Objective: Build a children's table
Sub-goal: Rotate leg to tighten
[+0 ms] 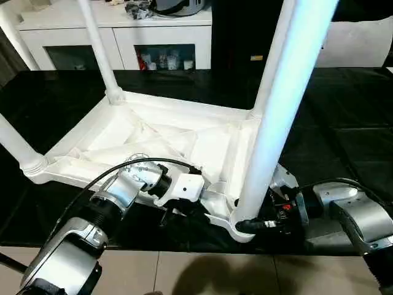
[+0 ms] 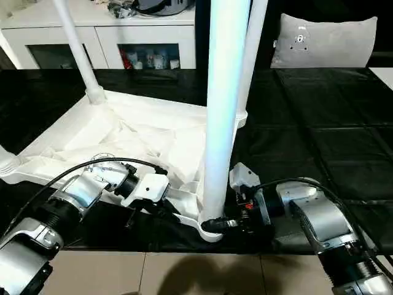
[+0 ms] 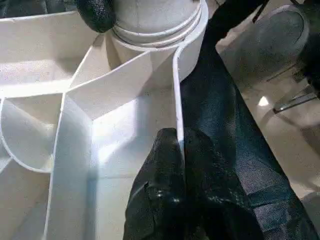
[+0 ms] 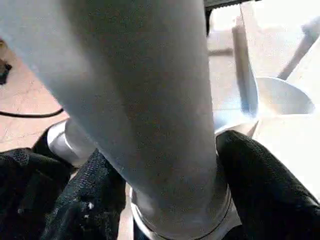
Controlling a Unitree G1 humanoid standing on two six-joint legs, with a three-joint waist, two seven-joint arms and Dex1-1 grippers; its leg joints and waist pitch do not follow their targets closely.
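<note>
The white plastic table top (image 1: 153, 138) lies upside down on a black mat (image 2: 319, 141), ribs up, with smooth tapered legs standing in its round corner sockets. The left wrist view shows the left gripper (image 3: 181, 145) pinched on the thin rim of the top. The right wrist view shows the right gripper (image 4: 165, 185) with its textured black fingers (image 4: 260, 185) clamped around the near leg (image 1: 279, 117) just above its socket.

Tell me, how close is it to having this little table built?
Nearly there, it seems. The tabletop lies upside down, and all four legs stand in its corner sockets. In hand: the right gripper clasps the base of the nearest leg at its socket, while the left gripper pinches the tabletop's rim beside it. Left: probably pressing that leg fully home, then turning the table upright.
</note>
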